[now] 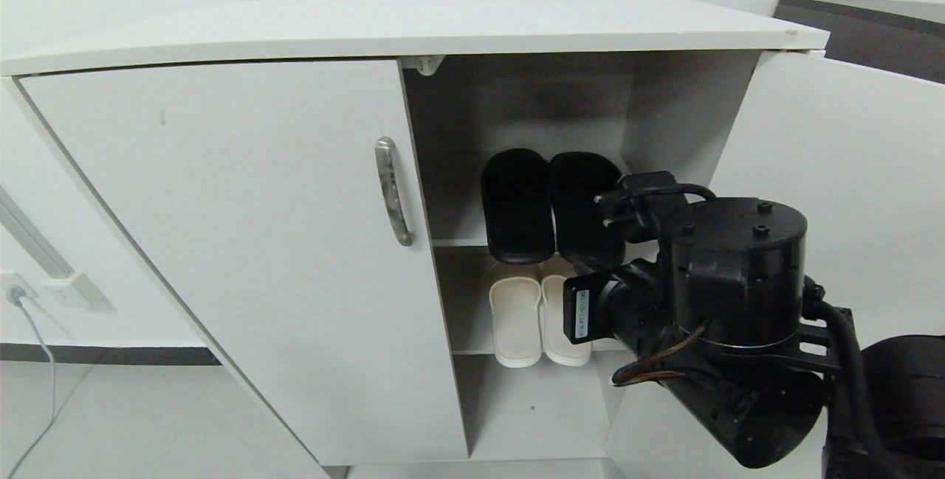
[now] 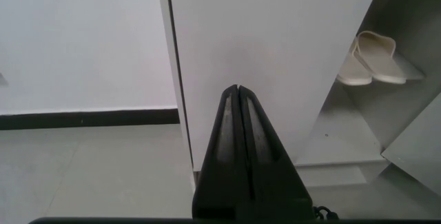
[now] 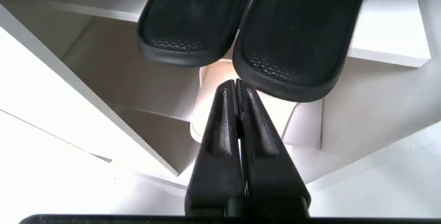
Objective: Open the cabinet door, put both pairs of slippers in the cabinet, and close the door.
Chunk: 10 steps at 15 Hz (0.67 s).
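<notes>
The white cabinet (image 1: 413, 21) has its left door (image 1: 221, 243) shut and its right door (image 1: 834, 169) swung wide open. A black pair of slippers (image 1: 517, 206) lies on the upper shelf, heels outward. A white pair of slippers (image 1: 517, 316) lies on the shelf below. My right gripper (image 3: 238, 86) is shut and holds nothing, just in front of the black slippers' (image 3: 275, 24) heels and above the white slippers (image 3: 203, 114). My left gripper (image 2: 238, 89) is shut and empty, low before the left door (image 2: 262, 38), with the white slippers (image 2: 368, 58) off to its side.
A metal handle (image 1: 392, 191) sits on the left door's inner edge. The cabinet's bottom compartment (image 1: 531, 405) is bare. A wall socket with a cable (image 1: 15, 291) is at the far left above the floor. A dark desk (image 1: 864, 29) stands behind the cabinet at right.
</notes>
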Tool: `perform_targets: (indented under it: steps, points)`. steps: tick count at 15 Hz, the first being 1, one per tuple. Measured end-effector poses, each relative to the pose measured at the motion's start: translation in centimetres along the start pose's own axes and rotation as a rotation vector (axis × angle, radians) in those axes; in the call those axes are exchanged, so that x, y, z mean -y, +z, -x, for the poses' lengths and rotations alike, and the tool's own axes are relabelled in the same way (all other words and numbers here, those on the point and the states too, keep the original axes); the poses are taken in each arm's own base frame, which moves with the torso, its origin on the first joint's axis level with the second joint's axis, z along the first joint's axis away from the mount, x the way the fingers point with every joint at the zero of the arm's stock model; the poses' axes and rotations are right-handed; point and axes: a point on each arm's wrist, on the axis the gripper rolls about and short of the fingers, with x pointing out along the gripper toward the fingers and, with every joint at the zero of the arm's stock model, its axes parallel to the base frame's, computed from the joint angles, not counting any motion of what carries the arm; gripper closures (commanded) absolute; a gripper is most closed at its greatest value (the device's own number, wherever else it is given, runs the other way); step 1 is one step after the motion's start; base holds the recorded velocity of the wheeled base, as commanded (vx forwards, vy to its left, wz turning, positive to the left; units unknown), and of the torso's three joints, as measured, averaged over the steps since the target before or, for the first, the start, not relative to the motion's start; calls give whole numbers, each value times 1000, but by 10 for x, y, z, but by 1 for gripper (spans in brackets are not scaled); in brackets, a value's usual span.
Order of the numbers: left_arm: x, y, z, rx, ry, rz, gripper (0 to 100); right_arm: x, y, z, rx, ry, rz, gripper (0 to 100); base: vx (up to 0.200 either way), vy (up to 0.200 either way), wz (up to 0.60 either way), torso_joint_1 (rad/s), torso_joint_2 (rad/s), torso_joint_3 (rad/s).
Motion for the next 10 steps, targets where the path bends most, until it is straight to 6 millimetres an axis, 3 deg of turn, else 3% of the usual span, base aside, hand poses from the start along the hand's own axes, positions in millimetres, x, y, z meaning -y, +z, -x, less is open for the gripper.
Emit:
perform_targets:
  steps: [10]
  points:
    - [0, 0, 0, 0, -1, 0, 100, 1, -9, -3, -24, -10, 18, 100, -200, 0, 0, 1, 2, 2]
